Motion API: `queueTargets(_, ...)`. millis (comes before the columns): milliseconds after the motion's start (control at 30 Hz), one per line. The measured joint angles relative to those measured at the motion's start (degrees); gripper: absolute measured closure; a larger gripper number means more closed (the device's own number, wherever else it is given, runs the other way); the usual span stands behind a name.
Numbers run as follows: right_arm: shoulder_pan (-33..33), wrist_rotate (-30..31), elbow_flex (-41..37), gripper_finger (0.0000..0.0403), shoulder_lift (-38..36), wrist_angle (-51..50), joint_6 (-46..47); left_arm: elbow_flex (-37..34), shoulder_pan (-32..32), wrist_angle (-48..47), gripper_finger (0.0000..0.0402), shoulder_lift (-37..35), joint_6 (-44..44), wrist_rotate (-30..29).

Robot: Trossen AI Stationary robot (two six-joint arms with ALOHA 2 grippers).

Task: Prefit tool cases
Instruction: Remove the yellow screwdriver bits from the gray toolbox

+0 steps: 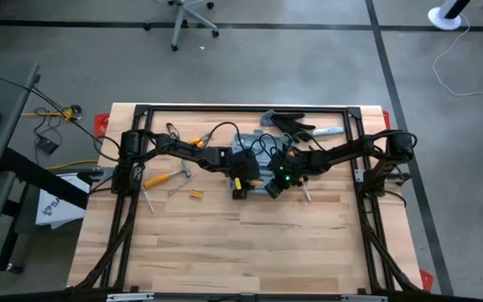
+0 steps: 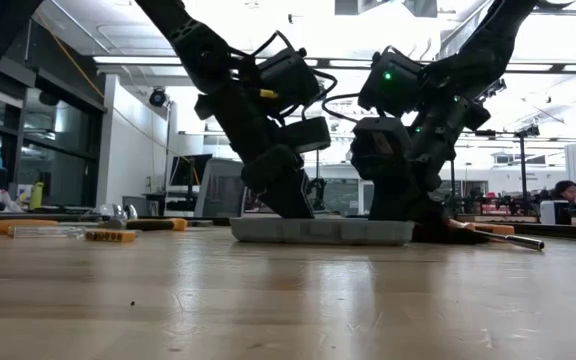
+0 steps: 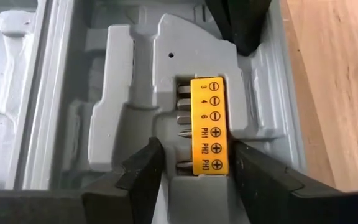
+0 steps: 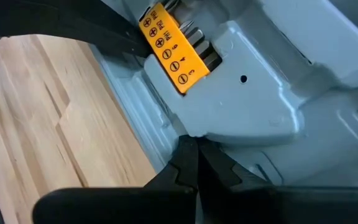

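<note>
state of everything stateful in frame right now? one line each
tool case: open, lying flat on the table
yellow bit holder: seated in its slot in the case, bits loaded
left gripper: open, fingers either side of the bit holder
right gripper: shut, tips pressed on the case's moulded insert
</note>
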Motion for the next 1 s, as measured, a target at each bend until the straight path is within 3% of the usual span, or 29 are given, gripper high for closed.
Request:
queueTargets(367,0.00,-0.40,0.24,0.0403,0.00,0.78,2.40,-0.04,-1.31,1.42,0.0264,1.47,1.24,-2.04)
queueTargets(567,0.04,0.84,5.41,0.0403,0.22,-6.60,-1.82,-0.05,-1.83,1.41,0.0267,1.47,2.78,-2.38)
queueTargets(733,0.11,3.48,9.20,0.0403,0.42,-12.82,-5.59,-0.07,-1.96,1.38,0.0302,1.47,3.19,-2.37)
queueTargets(1000,0.50,4.23,9.95,0.0403,0.41,-14.18,-5.53,0.01,-2.00,1.57,0.0348,2.53,0.53,-2.06)
